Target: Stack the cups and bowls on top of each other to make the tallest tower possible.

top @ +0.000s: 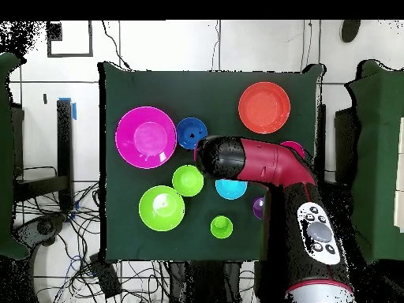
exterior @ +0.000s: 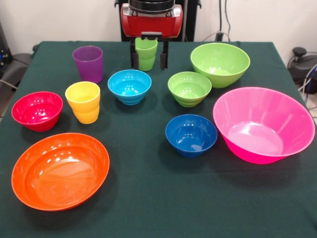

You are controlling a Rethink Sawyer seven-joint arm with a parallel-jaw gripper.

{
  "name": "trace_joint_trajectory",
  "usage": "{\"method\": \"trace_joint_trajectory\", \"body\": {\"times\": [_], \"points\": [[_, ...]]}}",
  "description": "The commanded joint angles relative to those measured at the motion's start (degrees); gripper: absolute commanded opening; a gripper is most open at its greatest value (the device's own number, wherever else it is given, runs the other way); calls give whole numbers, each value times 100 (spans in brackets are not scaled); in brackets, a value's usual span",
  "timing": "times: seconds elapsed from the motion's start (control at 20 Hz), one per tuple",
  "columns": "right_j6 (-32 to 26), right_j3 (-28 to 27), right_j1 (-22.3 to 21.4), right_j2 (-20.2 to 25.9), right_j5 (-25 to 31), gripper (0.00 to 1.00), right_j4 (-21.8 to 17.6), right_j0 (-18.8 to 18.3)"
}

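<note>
Dark green cloth covers the surface (exterior: 148, 198), with pale walls and cabling behind it. From the front, the gripper (exterior: 148, 60) hangs at the middle of the far edge, its two black jaws standing apart on either side of the lime green cup (exterior: 146, 53); whether they touch it I cannot tell. The purple cup (exterior: 88, 63) stands near the far-left corner, the yellow cup (exterior: 83, 101) nearer, beside the red bowl (exterior: 37, 110) at the left edge. The light blue bowl (exterior: 130, 86) and small green bowl (exterior: 189, 89) sit mid-surface, the medium green bowl (exterior: 220, 63) toward the far-right corner. The pink bowl (exterior: 263, 124) lies by the right edge, the dark blue bowl (exterior: 191, 135) just beside it, the orange bowl (exterior: 60, 170) at the near-left corner.

Overhead, the red and black arm (top: 260, 164) crosses the surface, hiding the yellow cup and most of the red bowl and purple cup. The lime green cup (top: 222, 227) stands near the bottom edge. All pieces stand unstacked.
</note>
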Motion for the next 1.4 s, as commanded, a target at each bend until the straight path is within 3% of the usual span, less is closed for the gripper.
{"method": "trace_joint_trajectory", "body": {"times": [0.05,1.4], "points": [[-64,-2,272,527,447,100,-38,-87],[-75,115,249,610,292,100,-97,-154]]}}
